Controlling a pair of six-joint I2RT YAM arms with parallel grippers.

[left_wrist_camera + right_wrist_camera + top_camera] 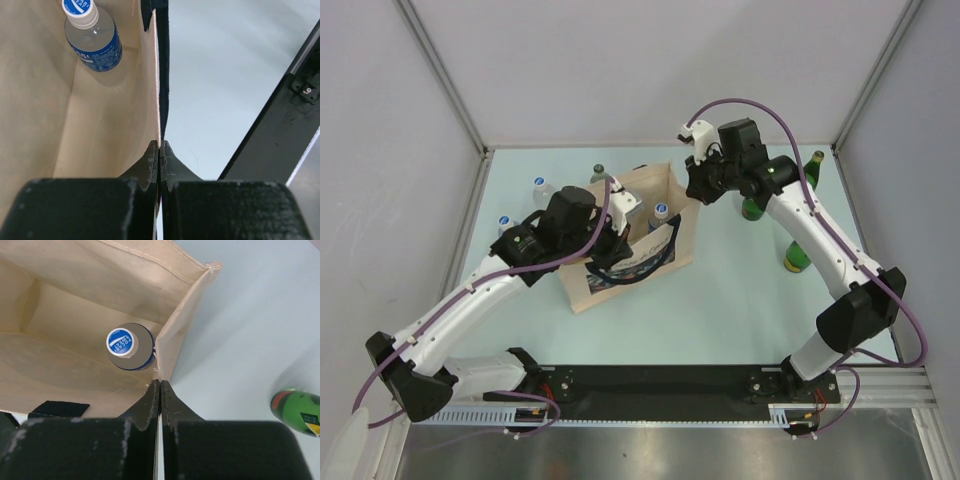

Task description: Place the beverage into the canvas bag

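My left gripper (160, 150) is closed tight on the canvas bag (595, 290), with the thin top edge of its near-left wall pinched between the fingers and no gap showing. My right gripper (160, 387) is closed the same way on the bag's rim at the near right corner, the fingers pressed flat together with the cloth running in between them. The bag stands upright in the middle of the table (740, 300), its mouth held open between my two arms and its printed side facing the near edge. Inside it a clear bottle (125, 346) with a blue label and white cap stands on the bag's floor, close against the right wall, just beside my right fingertips. Two more clear bottles (542, 190) stand on the table left of the bag. Green bottles (795, 258) stand well apart to the right.
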